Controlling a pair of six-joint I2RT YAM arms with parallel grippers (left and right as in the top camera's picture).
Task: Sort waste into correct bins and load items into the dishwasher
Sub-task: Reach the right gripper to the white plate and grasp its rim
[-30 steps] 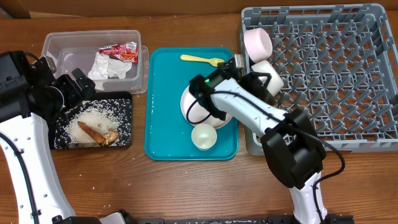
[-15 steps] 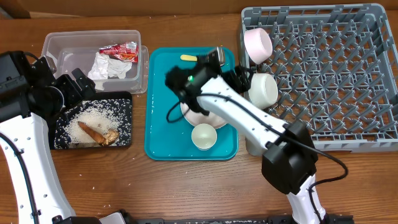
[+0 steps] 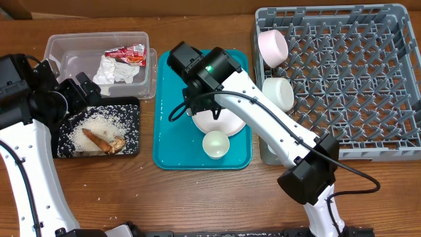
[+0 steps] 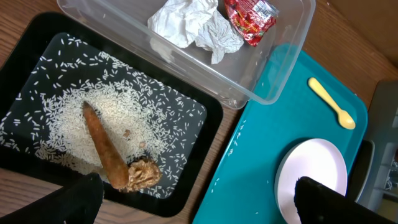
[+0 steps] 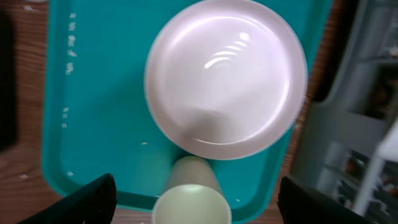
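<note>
Snack wrapper (image 4: pixel 249 18), red, print illegible

The right arm (image 3: pixel 263 122) has smooth white links between chunky black housings, a small green light (image 3: pixel 211 68) on one housing, and a thin black cable (image 3: pixel 260 99) along it. The left arm (image 3: pixel 29 158), at the desk's left edge, looks alike. The left gripper (image 4: pixel 199 202) has blunt black fingers (image 4: pixel 81 200).

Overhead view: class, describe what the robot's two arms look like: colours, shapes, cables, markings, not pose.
The right arm and left arm both have smooth white tubular links joined by bulky black joint housings, with a thin black cable running along each. A small green light glows on one of the right arm's black housings. The wrist views show black fingers.
</note>
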